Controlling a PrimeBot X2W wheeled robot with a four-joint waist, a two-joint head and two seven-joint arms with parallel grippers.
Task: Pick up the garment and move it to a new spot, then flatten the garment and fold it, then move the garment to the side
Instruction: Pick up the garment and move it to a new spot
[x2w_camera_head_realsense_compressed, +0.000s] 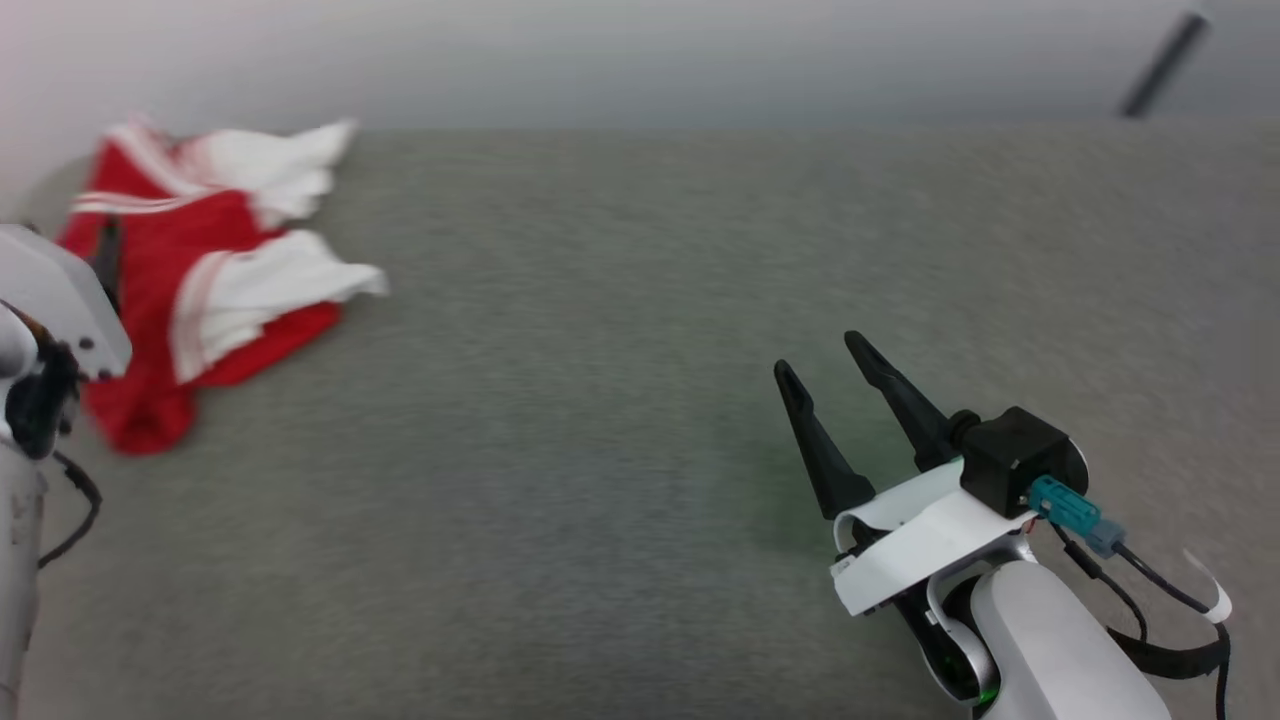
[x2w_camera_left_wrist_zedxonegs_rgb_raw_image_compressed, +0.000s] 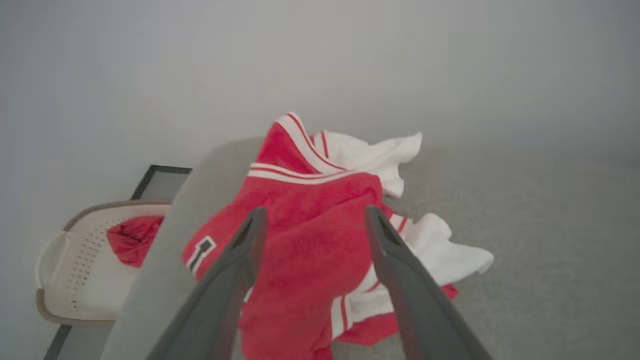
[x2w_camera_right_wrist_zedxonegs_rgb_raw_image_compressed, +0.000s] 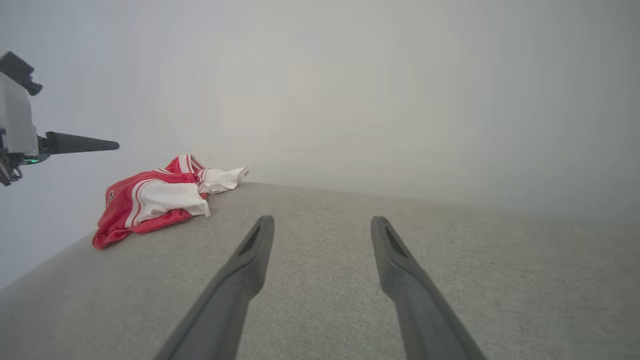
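Note:
The garment (x2w_camera_head_realsense_compressed: 190, 290) lies crumpled at the far left corner of the grey cloth-covered table (x2w_camera_head_realsense_compressed: 620, 420); it is red with white sleeves and striped trim. A black, white-outlined bit of its number (x2w_camera_left_wrist_zedxonegs_rgb_raw_image_compressed: 201, 250) shows at one fold. My left gripper (x2w_camera_left_wrist_zedxonegs_rgb_raw_image_compressed: 315, 212) hovers open just above the garment (x2w_camera_left_wrist_zedxonegs_rgb_raw_image_compressed: 320, 260), fingers straddling the red body and not touching it. My right gripper (x2w_camera_head_realsense_compressed: 820, 357) stands open over bare table at the lower right, far from the garment (x2w_camera_right_wrist_zedxonegs_rgb_raw_image_compressed: 150, 202). In the right wrist view, its own fingers (x2w_camera_right_wrist_zedxonegs_rgb_raw_image_compressed: 322, 220) hold nothing.
Beyond the table's left edge, a pale perforated laundry basket (x2w_camera_left_wrist_zedxonegs_rgb_raw_image_compressed: 75, 260) sits lower down with a red cloth (x2w_camera_left_wrist_zedxonegs_rgb_raw_image_compressed: 132, 240) in it. A dark bar (x2w_camera_head_realsense_compressed: 1160, 65) leans at the far right, behind the table. The garment lies close to the left edge.

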